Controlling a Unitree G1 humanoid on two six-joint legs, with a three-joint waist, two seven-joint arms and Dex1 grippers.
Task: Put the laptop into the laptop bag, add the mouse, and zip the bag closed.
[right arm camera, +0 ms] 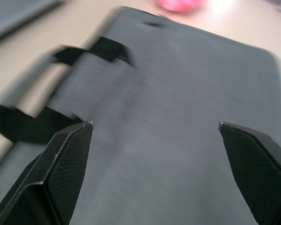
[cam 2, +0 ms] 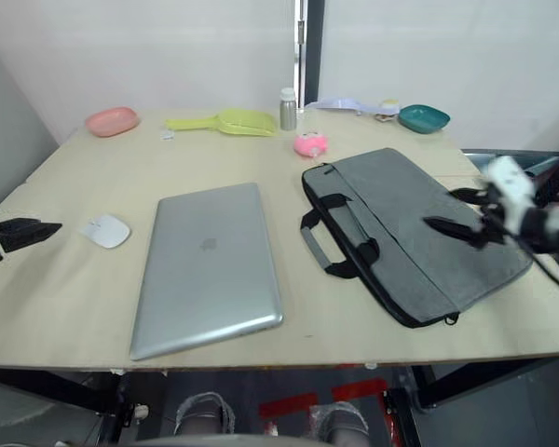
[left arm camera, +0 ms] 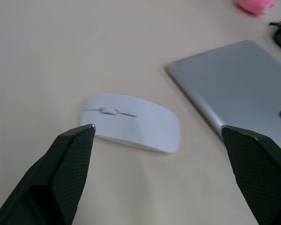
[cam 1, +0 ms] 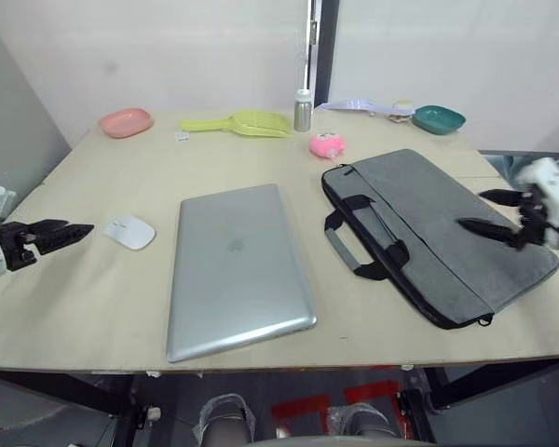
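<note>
Your left pincer [left arm camera: 157, 136]: spread wide, aimed at mouse [left arm camera: 131, 122]; right pincer [right arm camera: 154, 129]: spread above laptop bag [cam 1: 438, 233], presumably to open it; laptop [cam 1: 235, 265] waits between.

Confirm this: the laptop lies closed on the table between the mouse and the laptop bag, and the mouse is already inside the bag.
Not quite. The mouse lies on the table, left of the closed laptop, not inside the laptop bag. The left eye view shows it; the rest holds.
</note>
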